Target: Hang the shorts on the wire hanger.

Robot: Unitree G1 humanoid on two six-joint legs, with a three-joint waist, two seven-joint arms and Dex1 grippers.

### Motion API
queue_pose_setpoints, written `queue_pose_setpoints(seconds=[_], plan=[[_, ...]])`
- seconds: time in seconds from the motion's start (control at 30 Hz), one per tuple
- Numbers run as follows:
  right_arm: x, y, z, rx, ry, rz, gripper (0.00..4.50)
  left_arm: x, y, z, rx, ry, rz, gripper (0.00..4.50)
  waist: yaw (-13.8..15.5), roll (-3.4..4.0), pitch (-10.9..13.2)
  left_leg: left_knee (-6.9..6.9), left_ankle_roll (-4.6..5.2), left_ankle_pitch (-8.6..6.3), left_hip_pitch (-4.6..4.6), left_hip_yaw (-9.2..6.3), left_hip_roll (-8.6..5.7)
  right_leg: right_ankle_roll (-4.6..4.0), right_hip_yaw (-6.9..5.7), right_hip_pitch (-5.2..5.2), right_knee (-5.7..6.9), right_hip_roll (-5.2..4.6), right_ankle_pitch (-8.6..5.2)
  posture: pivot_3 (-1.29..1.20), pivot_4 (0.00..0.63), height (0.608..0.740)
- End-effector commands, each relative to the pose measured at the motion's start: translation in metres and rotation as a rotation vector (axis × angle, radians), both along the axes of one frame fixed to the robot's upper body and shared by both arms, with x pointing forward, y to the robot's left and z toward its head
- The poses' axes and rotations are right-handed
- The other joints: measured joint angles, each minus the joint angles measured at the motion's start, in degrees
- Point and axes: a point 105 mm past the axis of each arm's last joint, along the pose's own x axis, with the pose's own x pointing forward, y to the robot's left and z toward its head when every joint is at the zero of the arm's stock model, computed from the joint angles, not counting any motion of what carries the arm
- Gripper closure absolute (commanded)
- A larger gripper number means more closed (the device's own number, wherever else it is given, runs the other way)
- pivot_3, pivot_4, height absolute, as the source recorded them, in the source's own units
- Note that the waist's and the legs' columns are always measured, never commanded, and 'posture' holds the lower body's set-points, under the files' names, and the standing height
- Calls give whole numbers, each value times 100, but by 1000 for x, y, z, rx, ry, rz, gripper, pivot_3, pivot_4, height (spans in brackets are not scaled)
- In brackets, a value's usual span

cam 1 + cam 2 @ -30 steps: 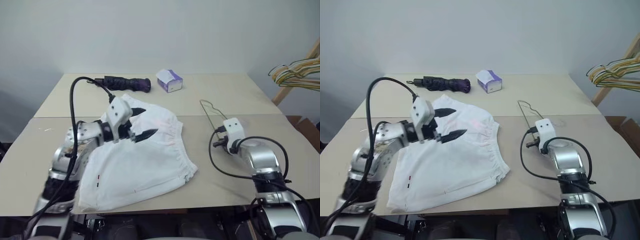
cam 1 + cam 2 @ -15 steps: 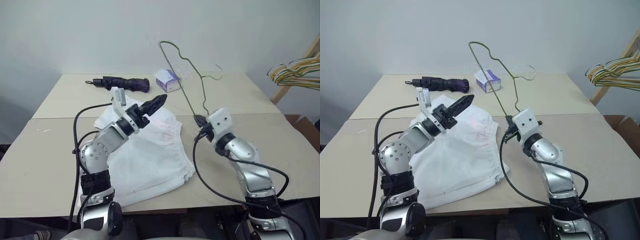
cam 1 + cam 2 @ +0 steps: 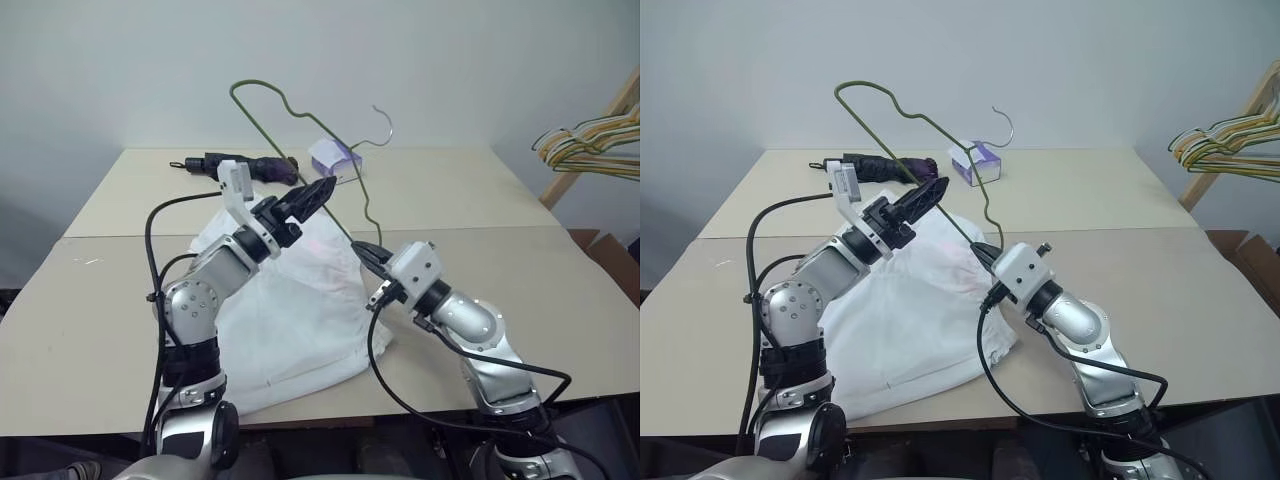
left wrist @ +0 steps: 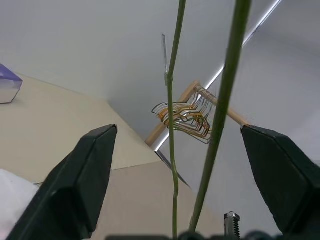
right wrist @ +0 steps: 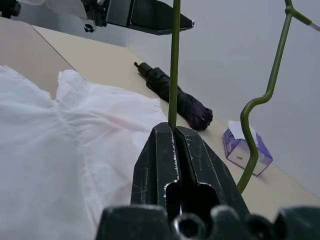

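Right gripper (image 3: 366, 251) was pressed shut on the wire hanger (image 3: 285, 107), pinching the straight bottom bar near one end, so the frame stood up off the table and slanted away above and to the left of the fingers, with the hook (image 3: 383, 128) at the far upper side. Left gripper (image 3: 930, 191) had its fingers spread wide, and in its wrist view two runs of the green wire passed between them without touching either pad. The right arm was the nearer one to the hanger's long bar, which ran from the right gripper's pinch up past the left fingertips. The shorts (image 3: 300, 310) lay flat on the table (image 3: 560, 290) below and between both grippers, held by neither. Judging from this, the left fingers would need to close across the bar, not along it.
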Motion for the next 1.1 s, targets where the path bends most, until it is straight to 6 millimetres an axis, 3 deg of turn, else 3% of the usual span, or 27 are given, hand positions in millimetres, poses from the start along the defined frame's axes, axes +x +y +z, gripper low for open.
queue_pose_setpoints(seconds=[0.03, 0.33, 0.57, 0.7, 0.87, 1.03, 1.1], plan=[[1, 0, 11, 9, -55, 3, 4500, 0, 2, 18, -5, -68, 31, 1566, 1, 0, 0, 0, 0, 0, 0, 0, 0, 0, 0, 0, 0, 0, 0, -38, 0, 740], [6, -1, 6, -32, -90, -31, 4500, 4, 1, 14, 0, -60, 47, 4480, 8, 0, 0, 0, 0, 0, -1, 4, 0, 0, -2, 0, -2, 0, 0, -35, 0, 740], [7, 5, 9, -141, -257, -58, 4500, 3, -5, 10, 57, -73, 45, 4480, 8, 0, 0, 0, -1, 1, -2, 4, 0, -1, -2, 0, -4, 0, 0, -32, 0, 740], [6, 7, 10, -171, -301, -45, 3466, 5, -4, 12, 39, -84, 66, 4500, 14, 0, 0, 0, -2, 1, -2, 4, 0, -1, -3, 1, -5, 0, 0, -32, 0, 740], [6, 8, 16, -163, -325, -43, 1736, 4, 0, 15, 49, -121, 67, 4500, 10, 0, 0, 0, -2, 1, -1, 4, 1, -2, -3, 1, -5, 1, 1, -33, 0, 740], [5, -2, 30, -32, -284, -50, 63, 2, 9, 21, 90, -200, 63, 4500, 16, 0, 0, 0, -2, 1, -3, 4, 0, -2, -4, 1, -8, 0, 1, -23, 0, 740], [-3, -11, 33, 50, -196, 28, 24, -2, 15, 27, 81, -237, 46, 4500, 30, 0, 1, 0, -2, 1, -5, 3, 1, -2, -6, 1, -9, 1, 2, -21, 0, 740]])
